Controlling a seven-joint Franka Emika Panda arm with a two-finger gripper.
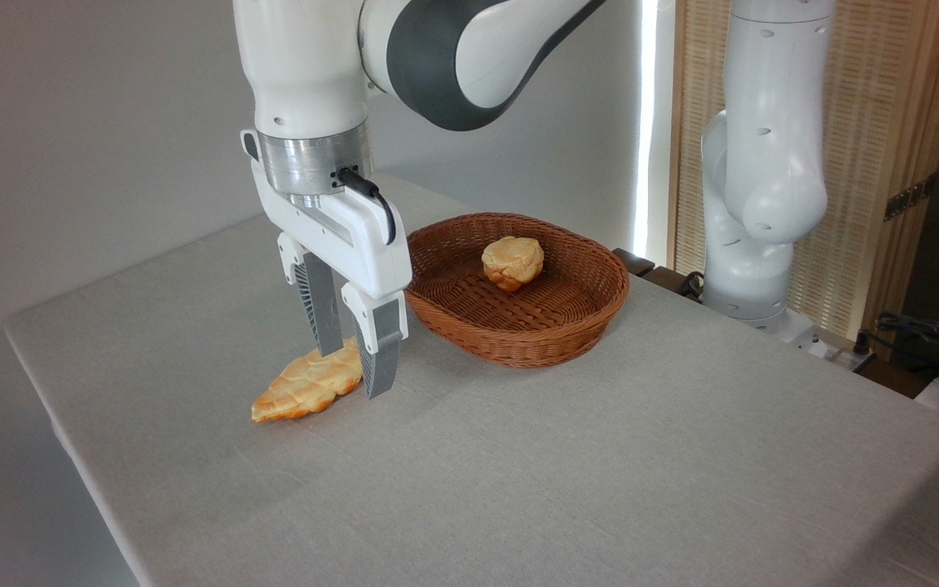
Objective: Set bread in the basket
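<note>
- We see the bread [308, 386] lying flat on the grey table [600, 456], just beside the basket [518, 342] and still outside it.
- Our gripper [349, 367] stands straight up over the right end of the bread.
- Its two fingers [380, 355] are wide apart, one on each side of that end. We cannot tell if they are squeezing it yet.
- The rest of the bread sticks out to the left, with nothing holding it.
- We think the bread is light and easy to lift.
- Its crust looks hard and bumpy, so we think it can crack or crumble if we squeeze too much.
- It is long and flat. Held by one end, we think it may tip down or swing.
- A hold nearer the middle, across the narrow way, looks safer to us.
- A small round bun [512, 262] already sits inside the basket, toward the back.
- There is bare room in the front of the basket for the bread.
</note>
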